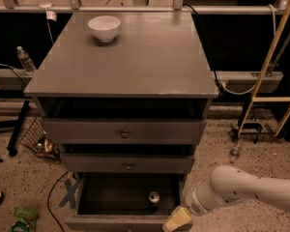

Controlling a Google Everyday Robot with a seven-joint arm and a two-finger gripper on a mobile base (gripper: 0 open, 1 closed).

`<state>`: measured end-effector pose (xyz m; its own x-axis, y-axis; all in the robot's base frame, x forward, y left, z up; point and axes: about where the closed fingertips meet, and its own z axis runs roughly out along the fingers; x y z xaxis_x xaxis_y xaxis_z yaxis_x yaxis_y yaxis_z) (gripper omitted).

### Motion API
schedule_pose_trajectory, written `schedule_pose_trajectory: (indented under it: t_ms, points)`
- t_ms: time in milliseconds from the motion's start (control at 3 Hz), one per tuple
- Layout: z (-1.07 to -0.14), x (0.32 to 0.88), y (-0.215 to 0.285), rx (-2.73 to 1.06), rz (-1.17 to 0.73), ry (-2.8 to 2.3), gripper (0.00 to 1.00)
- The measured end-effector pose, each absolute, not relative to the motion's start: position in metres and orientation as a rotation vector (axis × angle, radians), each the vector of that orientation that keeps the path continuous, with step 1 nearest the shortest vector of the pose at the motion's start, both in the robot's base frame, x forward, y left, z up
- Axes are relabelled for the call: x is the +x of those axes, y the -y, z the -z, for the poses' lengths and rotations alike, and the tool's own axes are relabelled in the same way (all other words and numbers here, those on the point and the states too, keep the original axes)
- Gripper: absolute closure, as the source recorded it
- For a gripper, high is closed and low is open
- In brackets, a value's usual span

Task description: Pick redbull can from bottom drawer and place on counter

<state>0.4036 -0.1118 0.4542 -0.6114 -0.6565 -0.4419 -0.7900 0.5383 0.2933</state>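
A lab or workshop — speckled floor (261,153), loose cables (50,201), railing (135,8); pincer (178,219) low beside the bottom drawer (111,222).

Gripper (177,220) beside bottom drawer (115,222); redbull can (154,197) inside.

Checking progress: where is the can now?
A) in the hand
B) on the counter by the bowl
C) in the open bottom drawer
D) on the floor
C: the can sits in the bottom drawer, with the hand low at the drawer's front right corner, apart from it.
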Motion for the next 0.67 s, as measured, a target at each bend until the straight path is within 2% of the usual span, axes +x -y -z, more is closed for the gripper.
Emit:
schedule_pose_trajectory:
  t_ms: [667]
  points:
    - [-0.434,0.409,0.112,-1.193,-0.69,-2.514,0.0]
